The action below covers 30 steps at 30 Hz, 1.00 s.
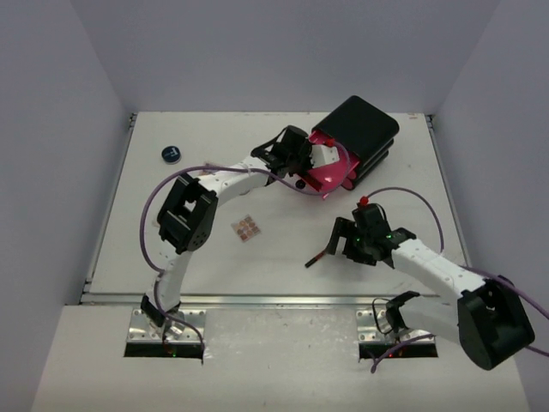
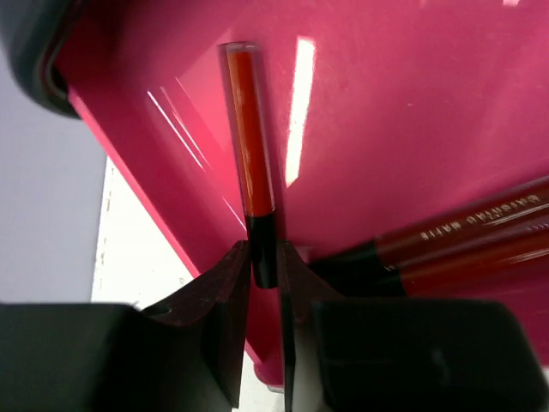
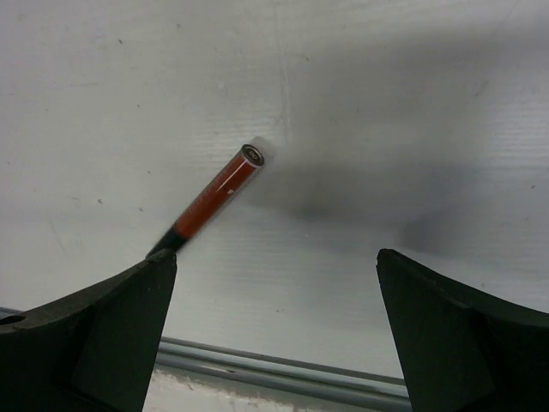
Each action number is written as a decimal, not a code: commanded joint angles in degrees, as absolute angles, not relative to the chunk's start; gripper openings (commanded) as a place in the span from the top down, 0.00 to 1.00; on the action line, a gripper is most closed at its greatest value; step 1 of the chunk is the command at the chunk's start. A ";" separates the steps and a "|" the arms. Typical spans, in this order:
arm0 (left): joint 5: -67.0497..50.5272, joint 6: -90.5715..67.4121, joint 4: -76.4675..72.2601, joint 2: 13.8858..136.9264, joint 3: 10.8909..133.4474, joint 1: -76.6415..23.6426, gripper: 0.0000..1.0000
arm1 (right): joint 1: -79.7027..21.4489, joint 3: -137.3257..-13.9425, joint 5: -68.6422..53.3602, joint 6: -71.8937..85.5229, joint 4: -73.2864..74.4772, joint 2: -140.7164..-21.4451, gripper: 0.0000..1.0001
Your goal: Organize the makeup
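One desk (image 1: 214, 266): box (image 1: 364, 124) at rear, pink drawer (image 2: 412, 103) out. Palette (image 1: 247, 227), jar (image 1: 171, 154) unsorted on desk. Two sticks (image 2: 455, 245) in drawer; left fingers (image 2: 227, 292) grip third stick (image 2: 249, 129) over it; right fingers (image 3: 94, 326) wide apart, empty, by loose stick (image 3: 214, 193).

Seen from above with the arms at 6 o'clock, the table (image 1: 206, 266) holds a box (image 1: 364, 129) at 1 o'clock from its centre. The box's drawer (image 1: 328, 178) is pulled out toward 7 o'clock. Inside the drawer a stick (image 2: 253, 163) sits between the fingers of the left gripper (image 2: 264, 257), with two more sticks (image 2: 463, 240) side by side at its 4 o'clock. A jar (image 1: 171, 154) stands at 10 o'clock, well apart from the box. A palette (image 1: 247, 228) lies just off centre at 8 o'clock. Another stick (image 1: 321, 255) lies at 5 o'clock, just beside one finger of the right gripper (image 3: 273, 257).
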<state>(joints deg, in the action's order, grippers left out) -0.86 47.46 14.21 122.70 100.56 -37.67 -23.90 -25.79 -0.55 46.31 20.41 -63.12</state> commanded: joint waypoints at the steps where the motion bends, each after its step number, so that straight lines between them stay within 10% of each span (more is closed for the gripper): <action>1: 6.64 54.40 1.27 118.28 95.33 -37.79 0.84 | -29.88 -25.58 10.56 59.79 17.49 -67.28 0.01; 7: 10.80 55.54 -1.67 120.76 98.52 -38.14 0.28 | -36.53 -28.15 20.55 67.66 23.07 -74.35 0.02; 20: 10.71 50.57 -1.23 118.91 104.93 -39.55 0.19 | -38.85 -21.37 26.50 76.25 20.97 -74.78 0.87; 30: 10.44 45.90 7.00 114.02 108.68 -39.46 0.12 | -37.55 -40.00 24.01 36.52 19.85 -75.65 0.51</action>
<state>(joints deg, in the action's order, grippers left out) 10.31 48.30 5.67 119.55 103.44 -39.11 -38.55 -28.40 23.36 56.61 15.92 -75.65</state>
